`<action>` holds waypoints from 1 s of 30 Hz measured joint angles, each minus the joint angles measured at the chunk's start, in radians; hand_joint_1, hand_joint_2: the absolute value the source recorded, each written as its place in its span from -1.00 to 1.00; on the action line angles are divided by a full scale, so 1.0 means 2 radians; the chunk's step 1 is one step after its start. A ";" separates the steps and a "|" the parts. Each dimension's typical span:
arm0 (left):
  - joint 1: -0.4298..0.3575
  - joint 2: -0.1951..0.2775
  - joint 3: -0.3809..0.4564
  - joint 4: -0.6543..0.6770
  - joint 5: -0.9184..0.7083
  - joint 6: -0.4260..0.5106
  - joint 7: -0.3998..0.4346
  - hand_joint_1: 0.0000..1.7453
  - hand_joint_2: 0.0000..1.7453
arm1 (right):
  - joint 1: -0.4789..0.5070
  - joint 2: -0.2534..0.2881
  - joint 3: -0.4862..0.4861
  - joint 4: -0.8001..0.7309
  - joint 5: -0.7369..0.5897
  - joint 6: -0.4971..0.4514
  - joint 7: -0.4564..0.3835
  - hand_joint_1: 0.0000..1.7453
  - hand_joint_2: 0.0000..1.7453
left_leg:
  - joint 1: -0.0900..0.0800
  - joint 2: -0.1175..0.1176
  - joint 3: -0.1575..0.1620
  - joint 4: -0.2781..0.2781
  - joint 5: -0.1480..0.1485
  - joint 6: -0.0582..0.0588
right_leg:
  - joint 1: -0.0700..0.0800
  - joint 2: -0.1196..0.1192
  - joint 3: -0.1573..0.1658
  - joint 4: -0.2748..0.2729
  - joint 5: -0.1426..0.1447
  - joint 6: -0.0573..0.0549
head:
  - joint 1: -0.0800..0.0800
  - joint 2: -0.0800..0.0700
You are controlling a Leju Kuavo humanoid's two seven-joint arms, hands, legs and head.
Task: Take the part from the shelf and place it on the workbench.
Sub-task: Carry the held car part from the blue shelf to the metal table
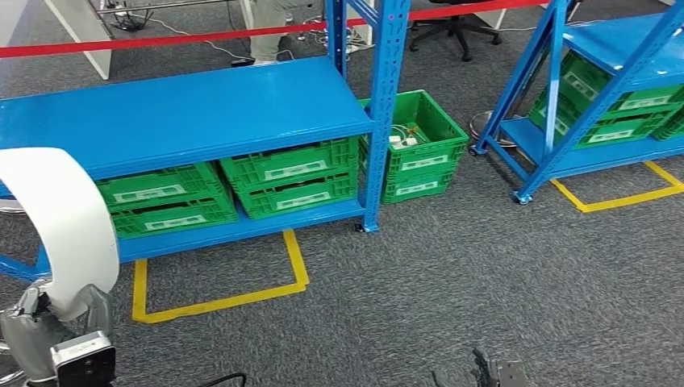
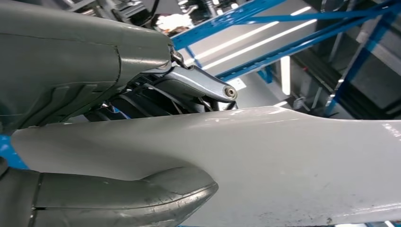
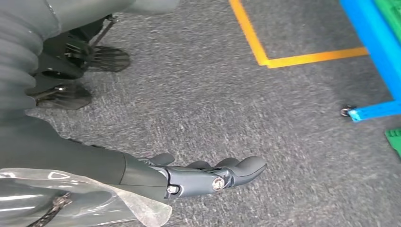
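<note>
Carrying the part calls for a level, steady arm while turning toward a workbench; from the head view the white curved panel, smooth and glossy, rises from the left hand beside the blue steel shelf with its green slatted crates; at the left wrist, grey thumb and dark fingers clamp the sheet; at the right wrist, the right hand hangs empty, fingers straight, over coarse grey carpet.

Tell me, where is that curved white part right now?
The white part is in the robot's left hand, at the left of the head view, in front of the blue shelf.
</note>
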 joint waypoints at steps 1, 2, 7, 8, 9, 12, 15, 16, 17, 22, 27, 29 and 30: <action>0.000 0.000 0.000 0.000 0.000 0.000 0.000 1.00 1.00 | 0.001 0.000 0.000 0.000 0.000 0.000 0.000 -1.00 1.00 | 0.001 -0.004 -0.002 0.002 -0.004 -0.003 | -0.001 0.003 -0.005 -0.001 0.005 -0.004 | 0.001 0.000; 0.001 0.000 0.000 0.000 0.000 0.000 0.000 1.00 1.00 | 0.002 0.000 0.000 0.000 0.000 0.000 0.000 -1.00 1.00 | 0.002 -0.012 -0.006 0.010 -0.017 -0.007 | -0.003 0.004 -0.010 -0.002 0.010 -0.008 | 0.001 0.000; 0.003 0.001 0.001 0.001 0.000 0.001 0.000 1.00 1.00 | 0.002 0.002 -0.001 -0.001 0.001 0.001 0.001 -1.00 1.00 | 0.014 -0.043 -0.021 0.134 -0.104 -0.024 | -0.006 0.012 -0.045 0.005 0.041 -0.014 | 0.001 0.000; 0.004 0.002 0.001 0.001 0.000 0.001 0.000 1.00 1.00 | 0.002 0.002 -0.001 -0.001 0.001 0.002 0.001 -1.00 1.00 | 0.017 -0.043 -0.013 0.136 -0.092 -0.027 | -0.007 0.013 -0.055 0.010 0.045 -0.012 | 0.001 0.000; 0.004 0.002 0.001 0.001 0.000 0.001 0.000 1.00 1.00 | 0.003 0.002 -0.001 -0.001 0.001 0.002 0.001 -1.00 1.00 | 0.019 -0.043 0.003 0.122 -0.076 -0.030 | -0.008 0.014 -0.065 0.015 0.048 -0.010 | 0.000 0.000; 0.004 0.002 0.001 0.001 -0.001 0.001 -0.001 1.00 1.00 | 0.002 0.002 -0.001 -0.001 0.002 0.002 0.001 -1.00 1.00 | 0.024 -0.049 0.070 0.025 -0.062 -0.034 | -0.011 0.017 -0.089 0.032 0.057 -0.001 | 0.000 0.000; 0.004 0.002 0.002 0.002 -0.001 0.002 -0.003 1.00 1.00 | 0.001 0.002 -0.001 -0.001 0.001 0.001 0.000 -1.00 1.00 | 0.020 -0.053 0.082 -0.009 -0.072 -0.021 | -0.012 0.020 -0.100 0.036 0.069 0.010 | 0.001 0.000; 0.004 0.002 0.002 0.002 -0.001 0.002 -0.003 1.00 1.00 | 0.002 0.002 -0.001 -0.001 0.001 0.001 0.000 -1.00 1.00 | 0.019 -0.051 0.077 -0.008 -0.069 -0.016 | -0.013 0.021 -0.104 0.039 0.068 0.014 | 0.001 0.000; 0.004 0.001 0.003 0.002 -0.001 0.001 -0.004 1.00 1.00 | 0.002 0.002 -0.001 -0.001 0.001 0.001 0.000 -1.00 1.00 | 0.018 -0.050 0.070 -0.008 -0.063 -0.010 | -0.014 0.021 -0.109 0.046 0.057 0.016 | 0.002 0.000; 0.003 0.000 0.006 0.004 -0.001 -0.003 -0.004 1.00 1.00 | 0.002 0.002 -0.001 -0.001 0.003 0.000 0.001 -1.00 1.00 | 0.009 -0.043 0.033 -0.008 -0.032 0.006 | -0.013 0.021 -0.130 0.172 -0.035 0.014 | 0.007 0.000; 0.003 0.000 0.010 0.005 -0.001 -0.005 -0.004 1.00 1.00 | 0.000 0.003 0.000 -0.003 0.002 0.001 0.001 -1.00 1.00 | 0.000 -0.041 -0.001 -0.004 -0.002 0.005 | -0.004 0.020 -0.023 0.069 0.008 -0.002 | 0.007 0.000; 0.002 -0.001 0.011 0.005 -0.001 -0.007 -0.004 1.00 1.00 | -0.002 0.003 0.000 -0.005 0.001 0.001 0.000 -1.00 1.00 | -0.001 -0.040 -0.006 -0.002 0.008 0.002 | 0.000 0.021 0.018 0.005 -0.008 -0.005 | 0.006 0.000; 0.002 -0.001 0.012 0.005 -0.002 -0.008 -0.004 1.00 1.00 | -0.002 0.004 0.000 -0.006 0.001 0.002 0.000 -1.00 1.00 | 0.000 -0.040 -0.008 -0.002 0.014 0.000 | 0.000 0.021 0.021 -0.006 -0.009 -0.006 | 0.006 0.000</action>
